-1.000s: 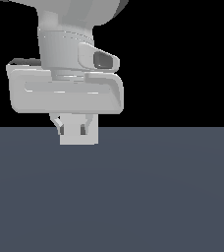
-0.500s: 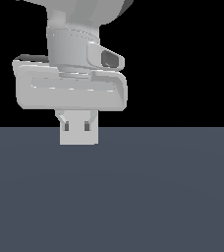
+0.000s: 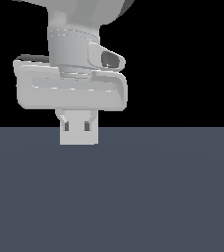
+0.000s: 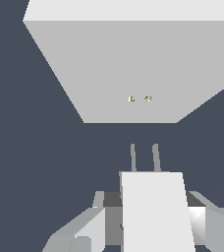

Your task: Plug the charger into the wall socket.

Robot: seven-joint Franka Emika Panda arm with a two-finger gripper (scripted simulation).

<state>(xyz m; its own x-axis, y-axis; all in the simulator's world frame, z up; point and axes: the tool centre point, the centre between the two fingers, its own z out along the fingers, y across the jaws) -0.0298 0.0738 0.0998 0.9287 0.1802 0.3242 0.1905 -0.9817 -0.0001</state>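
a: what changed in the last second?

b: in the exterior view the arm has slid slightly toward that view's right and lifted a little. the pincer [image 3: 79,129] came along with the charger [image 3: 79,133] clamped between its fingers, the socket a pale block just below the broad white hand, low over the grey counter [image 3: 133,197].

a: and the wrist view?

b: the charger [image 4: 155,211] sits between the two fingers, its two grey prongs [image 4: 144,157] pointing at the socket [image 4: 133,74]. the socket is a pale flat panel dead ahead, two tiny holes [image 4: 139,99] at its middle. prongs and panel are apart, with bare counter showing between them.

a: lined up?

b: nearly, by my reading. the prongs sit close to the line of the holes, perhaps a touch to one side, so the shift looks like alignment rather than insertion. the plug is not yet in.

a: any containers?

b: none in view, unless you count the socket's two holes, and both are unfilled. the socket shows in the exterior view as the pale block at the fingers.

a: what next?

b: likely a straight push toward the panel, with a small sideways trim first.
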